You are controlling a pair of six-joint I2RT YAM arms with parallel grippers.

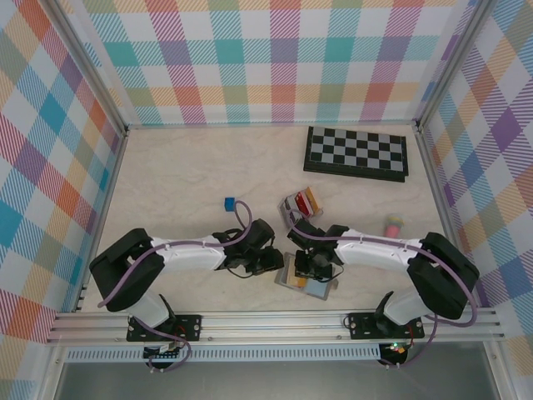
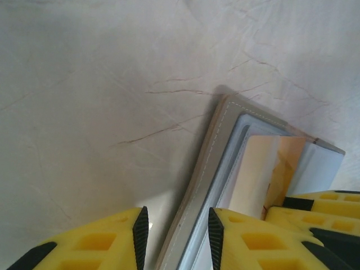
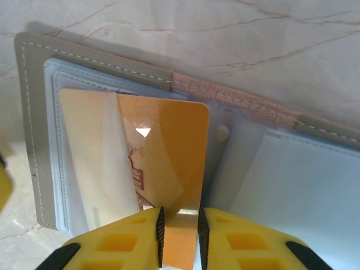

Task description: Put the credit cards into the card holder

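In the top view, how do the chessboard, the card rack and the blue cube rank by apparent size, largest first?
1. chessboard, clearly the largest
2. card rack
3. blue cube, the smallest

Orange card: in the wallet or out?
Partly in: orange card has one end under the card holder sleeve, the other under right gripper's still-open fingers.

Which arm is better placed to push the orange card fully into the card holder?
Right: right gripper is on the orange card, already partly sleeved; left gripper straddles an edge of the card holder.
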